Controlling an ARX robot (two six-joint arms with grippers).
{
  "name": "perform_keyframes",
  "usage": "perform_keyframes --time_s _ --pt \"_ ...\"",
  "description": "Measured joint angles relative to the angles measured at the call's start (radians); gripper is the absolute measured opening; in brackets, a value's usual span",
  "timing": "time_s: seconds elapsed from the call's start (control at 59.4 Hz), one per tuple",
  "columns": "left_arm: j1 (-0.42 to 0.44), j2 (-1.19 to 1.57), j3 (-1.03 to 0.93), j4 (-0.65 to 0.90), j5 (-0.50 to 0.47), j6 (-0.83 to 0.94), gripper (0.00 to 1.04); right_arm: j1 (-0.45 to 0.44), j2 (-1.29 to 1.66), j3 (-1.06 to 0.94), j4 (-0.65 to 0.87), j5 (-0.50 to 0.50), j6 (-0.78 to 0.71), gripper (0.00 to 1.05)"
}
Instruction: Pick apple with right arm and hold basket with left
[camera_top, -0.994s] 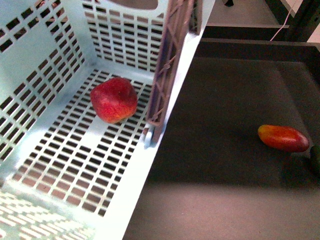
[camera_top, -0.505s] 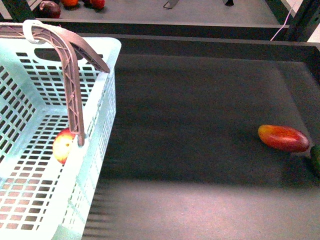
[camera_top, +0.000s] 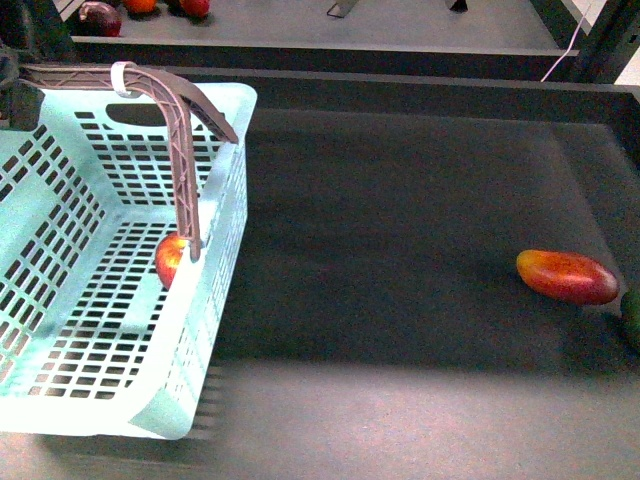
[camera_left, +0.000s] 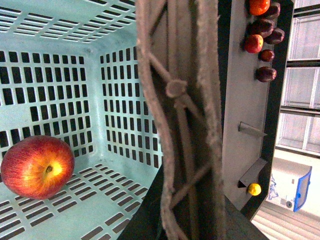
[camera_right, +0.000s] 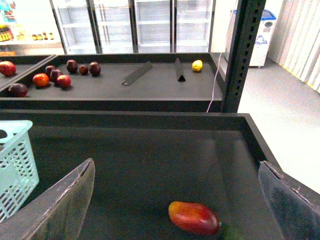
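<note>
My right gripper (camera_right: 176, 165) hangs with its jaws spread wide. Both fingers (camera_right: 65, 200) frame empty air, and nothing is between them. Ahead of them, seen through the gap, a red-orange mango (camera_top: 566, 277) lies on the dark table (camera_top: 400, 190), its long axis running across the gap rather than along it. A dark green fruit (camera_top: 632, 318) sits just beside one end of it.

The apple (camera_top: 172, 258) is well apart from these jaws. It sits on the slotted floor inside the basket (camera_top: 215, 310), close against the wall that carries the pivot of the handle (camera_top: 185, 160). It is round, with no real long axis. Its stem hollow is turned up toward my left wrist, with a yellow patch around the stem.

My left gripper (camera_top: 18, 85) shows only as a dark shape at the far end of the raised handle. From that wrist the latticed bar fills the view, running straight away from me, and the apple is below and to one side of it. I cannot tell whether my left jaws are closed around the bar. The basket's pivot wall, seemingly its long side, runs from near my body away from it.
</note>
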Motion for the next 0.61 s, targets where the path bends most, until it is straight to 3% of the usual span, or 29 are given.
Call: perform_keyframes --time_s 0.337,0.505,0.607 --pt "-0.027 0.04 -0.019 0.013 0.0 -0.003 0.07 0.0 0.0 0.0 0.0 0.0 0.0 0.96" --pt "-0.047 0.017 -0.05 -0.023 0.01 -0.034 0.35 0.0 0.0 0.0 0.0 0.0 0.0 0.96" --pt "-0.062 -0.097 -0.078 -0.117 -0.012 -0.076 0.6 0.0 0.0 0.0 0.0 0.0 0.0 0.96"
